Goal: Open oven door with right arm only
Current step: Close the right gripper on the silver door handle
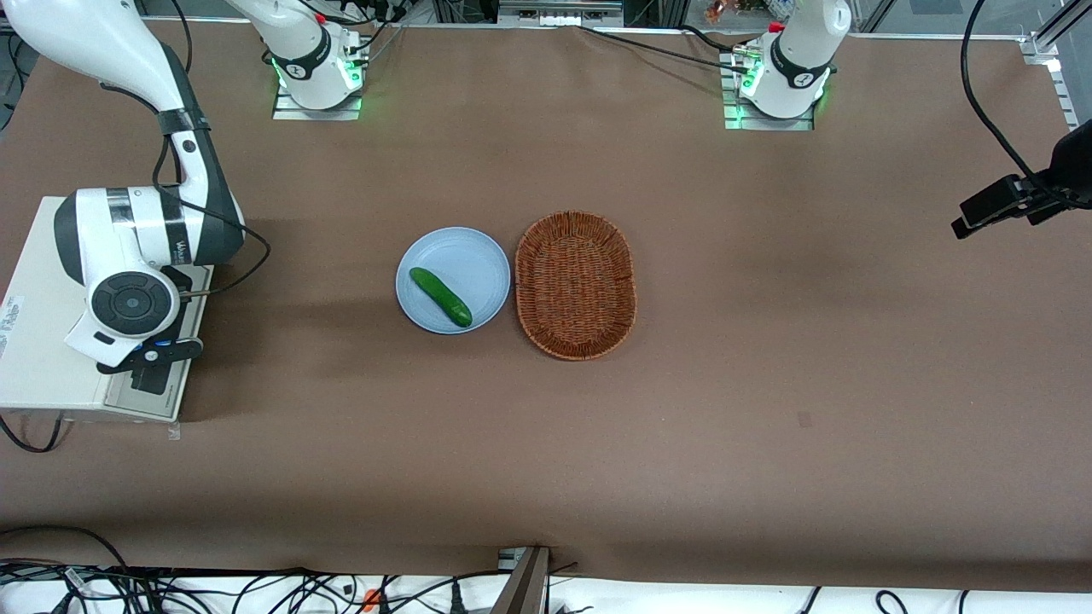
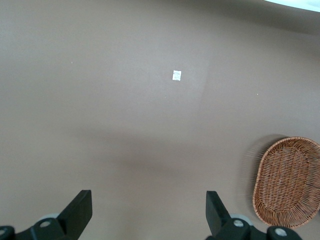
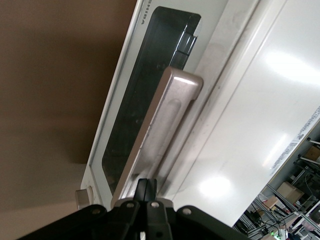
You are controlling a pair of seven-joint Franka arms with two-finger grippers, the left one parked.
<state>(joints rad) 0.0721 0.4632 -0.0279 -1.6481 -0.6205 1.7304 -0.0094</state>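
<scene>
Hovering over the oven [image 1: 51, 341] at the working arm's end of the worktop [image 1: 768, 384], the pincer [image 3: 147, 192] sat directly above the oven door [image 3: 145, 105] handle, fingers pressed together. Handle ran lengthwise away from it; door was shut, dark glass, silvery bar.

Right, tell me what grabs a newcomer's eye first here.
The right arm bends over the oven at the working arm's end of the table, its claw shut, right at the oven door and its silver handle. Mid-table, a cucumber lies on a blue plate, beside an empty wicker basket.
</scene>
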